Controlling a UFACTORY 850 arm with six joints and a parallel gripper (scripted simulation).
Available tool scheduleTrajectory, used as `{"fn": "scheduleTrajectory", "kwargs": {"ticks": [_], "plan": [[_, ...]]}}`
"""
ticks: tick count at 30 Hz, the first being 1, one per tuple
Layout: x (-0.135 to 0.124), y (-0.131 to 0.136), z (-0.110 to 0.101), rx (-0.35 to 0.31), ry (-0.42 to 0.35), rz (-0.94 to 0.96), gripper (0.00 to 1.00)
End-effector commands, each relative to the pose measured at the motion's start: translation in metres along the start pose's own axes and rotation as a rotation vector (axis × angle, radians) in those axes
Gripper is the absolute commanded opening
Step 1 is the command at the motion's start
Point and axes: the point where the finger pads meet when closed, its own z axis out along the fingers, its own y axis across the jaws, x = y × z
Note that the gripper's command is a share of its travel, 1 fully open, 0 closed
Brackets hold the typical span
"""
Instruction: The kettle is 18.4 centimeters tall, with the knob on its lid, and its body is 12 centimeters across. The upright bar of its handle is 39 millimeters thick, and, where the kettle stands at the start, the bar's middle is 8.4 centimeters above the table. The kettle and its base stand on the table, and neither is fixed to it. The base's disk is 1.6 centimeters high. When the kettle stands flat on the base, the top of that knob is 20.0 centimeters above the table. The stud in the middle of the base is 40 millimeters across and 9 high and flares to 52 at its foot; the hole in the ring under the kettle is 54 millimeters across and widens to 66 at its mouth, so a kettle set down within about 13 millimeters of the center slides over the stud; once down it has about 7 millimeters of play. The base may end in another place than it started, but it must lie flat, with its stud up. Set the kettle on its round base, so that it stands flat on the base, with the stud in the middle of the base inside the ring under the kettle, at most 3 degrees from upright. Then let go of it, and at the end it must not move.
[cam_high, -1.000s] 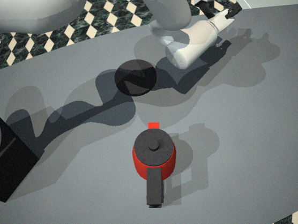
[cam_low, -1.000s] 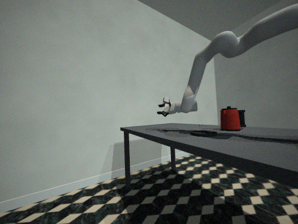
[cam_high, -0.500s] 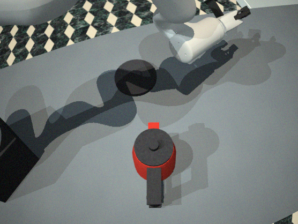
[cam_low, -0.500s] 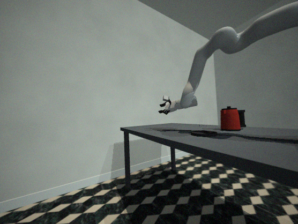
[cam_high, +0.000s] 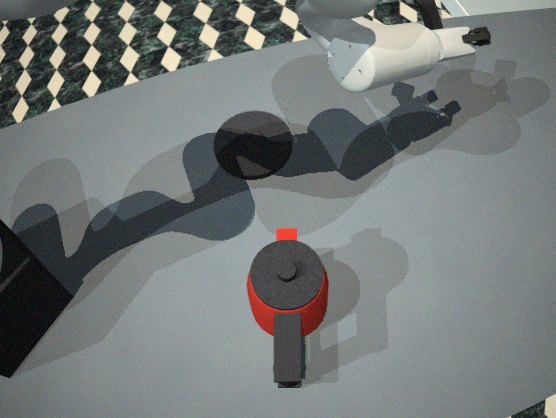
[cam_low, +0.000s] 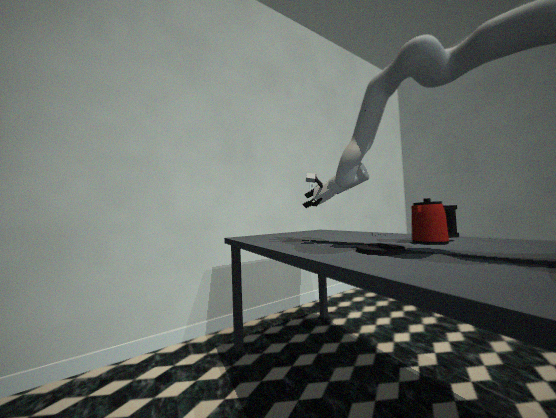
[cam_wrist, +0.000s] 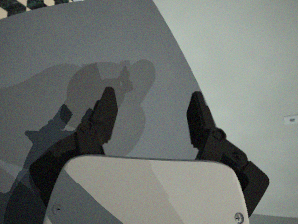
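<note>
While gripper (cam_low: 312, 196) hangs parted, empty, kettle (cam_low: 429, 224) stands well apart, off base (cam_high: 253, 144).

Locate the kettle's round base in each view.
Top: the dark round base lies upper centre, apart from the red kettle.
Exterior: a flat dark disk left of the kettle.
Wrist: not in view.
Shared landmark: the kettle.

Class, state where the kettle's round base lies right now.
In the top view the base lies flat on the table, apart from the kettle, beyond its spout.
</note>
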Motion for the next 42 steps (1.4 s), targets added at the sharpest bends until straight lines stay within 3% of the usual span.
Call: {"fn": "scheduleTrajectory", "kwargs": {"ticks": [1, 11, 13, 15, 28, 30, 42], "plan": [[-0.011, 0.020, -0.010, 0.027, -0.093, 0.058, 0.81], [-0.042, 0.058, -0.052, 0.083, -0.327, 0.221, 0.81], [-0.042, 0.058, -0.052, 0.083, -0.327, 0.221, 0.81], [-0.047, 0.064, -0.064, 0.093, -0.376, 0.258, 0.81], [-0.072, 0.096, -0.157, 0.146, -0.694, 0.509, 0.81], [-0.072, 0.096, -0.157, 0.146, -0.694, 0.509, 0.81], [-0.073, 0.108, -0.255, 0.181, -0.959, 0.734, 0.81]]}}
